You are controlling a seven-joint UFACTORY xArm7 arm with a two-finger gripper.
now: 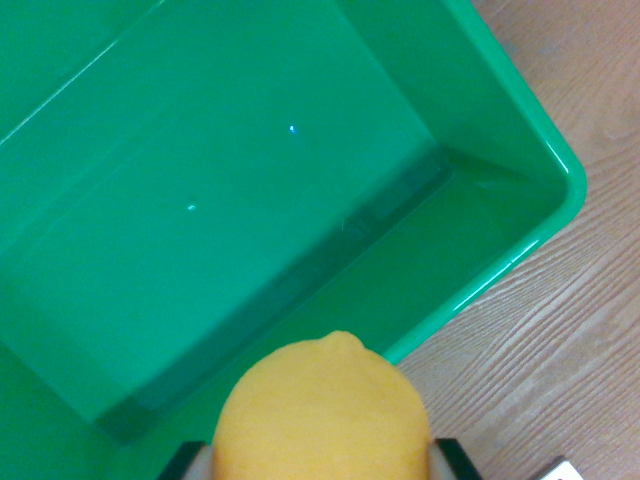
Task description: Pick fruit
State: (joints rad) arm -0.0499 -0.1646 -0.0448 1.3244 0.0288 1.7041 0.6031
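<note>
A yellow lemon (325, 415) fills the bottom centre of the wrist view, its nub pointing up the picture. My gripper (322, 462) is shut on it: only the dark and white tips of its fingers (196, 461) show at either side of the fruit along the bottom edge. The lemon hangs over the near rim of a green plastic bin (560, 175), whose bare floor takes up most of the picture. Nothing lies inside the bin in the part that shows.
A wooden table surface (560, 350) with pale grain runs along the wrist view's right and lower right, outside the bin's rounded corner. The bin's walls slope down to a darker seam around the floor.
</note>
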